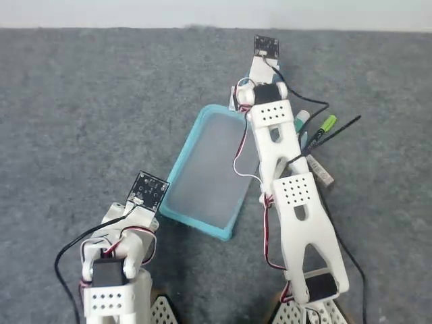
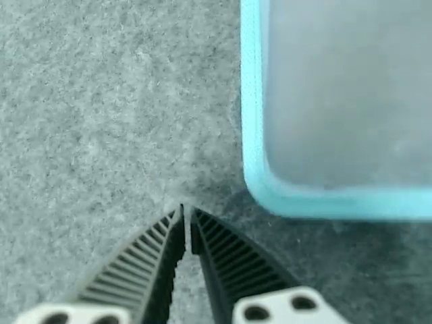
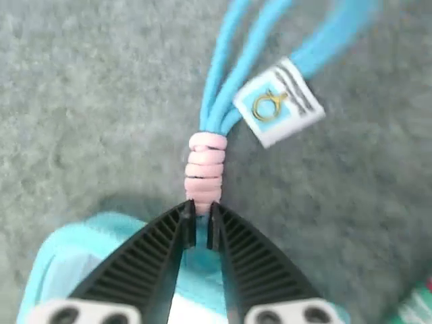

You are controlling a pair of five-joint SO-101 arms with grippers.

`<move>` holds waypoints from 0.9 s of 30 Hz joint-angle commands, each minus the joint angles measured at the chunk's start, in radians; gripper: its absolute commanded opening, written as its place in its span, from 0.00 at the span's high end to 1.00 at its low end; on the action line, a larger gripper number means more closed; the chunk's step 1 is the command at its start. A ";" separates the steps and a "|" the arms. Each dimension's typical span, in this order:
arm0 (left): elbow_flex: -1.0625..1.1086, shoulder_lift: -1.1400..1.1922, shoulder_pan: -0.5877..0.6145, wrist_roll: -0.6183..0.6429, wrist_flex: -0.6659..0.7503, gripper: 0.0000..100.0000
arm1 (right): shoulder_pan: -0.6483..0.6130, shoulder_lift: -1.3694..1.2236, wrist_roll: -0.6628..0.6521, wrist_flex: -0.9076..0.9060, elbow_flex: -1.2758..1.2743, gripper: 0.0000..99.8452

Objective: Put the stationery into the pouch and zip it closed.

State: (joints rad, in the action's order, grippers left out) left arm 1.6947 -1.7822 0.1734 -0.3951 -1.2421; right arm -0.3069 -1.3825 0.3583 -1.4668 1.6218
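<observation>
Table [image 1: 81, 101]: grey, felt-like covering that carries everything. Judged to offer some friction under a sliding pouch.
Pouch [image 1: 202, 172]: lies flat and askew at mid-table, between the two arms. It has a frosted panel with a teal border. Judged light, soft-walled and limp, so it will likely drag or buckle under a zip pull unless one corner is pinned down.
Right claw [image 3: 200, 221]: at the pouch's far end, clenched on the near end of the pink pull.
Left claw [image 2: 187, 219]: clenched on nothing. Its tips are over bare table just beside the pouch's near corner, apart from it.
Stationery [image 1: 317, 143]: a loose cluster on the table beside the pouch's far right edge, partly under the right arm. A green highlighter [image 1: 327, 123] is the clearest item. Nothing can be seen inside the pouch. Judged light, stiff and round-bodied, so apt to roll or slip. Best taken mid-barrel, across the axis.
Blue cords [image 3: 233, 67]: run on from the pull across the table. Judged slack and floppy, a poor hold.
Pink pull [image 3: 204, 165]: a short wrapped section binding the cords. Judged soft and slightly compressible, with good purchase, and the proper place to grip for working the zip.
Tag [image 3: 278, 101]: small label on the cords. Judged flimsy, not a hold.
</observation>
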 commanded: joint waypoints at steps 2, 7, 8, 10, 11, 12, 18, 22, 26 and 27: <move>-0.007 0.006 0.008 -0.014 0.006 0.99 | 0.013 0.248 -0.155 -0.145 0.057 0.99; -0.007 0.006 0.008 -0.014 0.006 0.99 | 0.005 0.415 -0.333 -0.200 0.057 0.99; -0.007 0.006 0.008 -0.014 0.006 0.99 | 0.005 0.443 -0.344 -0.203 0.057 0.99; -0.007 0.006 0.008 -0.014 0.006 0.99 | 0.004 0.479 -0.345 -0.203 0.048 0.99; -0.007 0.006 0.008 -0.014 0.006 0.99 | 0.002 0.483 -0.342 -0.205 0.048 0.99; -0.007 0.006 0.008 -0.014 0.006 0.99 | -0.001 0.478 -0.342 -0.213 0.048 0.99; -0.007 0.006 0.008 -0.014 0.006 0.99 | -0.067 0.329 -0.338 -0.170 0.051 0.90; -0.007 0.006 0.008 -0.014 0.006 0.99 | -0.065 0.188 -0.336 -0.058 0.055 0.79; -0.007 0.006 0.008 -0.014 0.006 0.99 | -0.064 0.090 -0.338 0.015 0.055 0.75; -0.007 0.006 0.008 -0.014 0.006 0.99 | -0.064 0.074 -0.338 0.022 0.055 0.75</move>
State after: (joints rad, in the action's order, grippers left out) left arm 1.6947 -1.7822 0.1749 -0.3951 -1.2421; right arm -0.3636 -1.3103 0.0330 -1.4929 1.6356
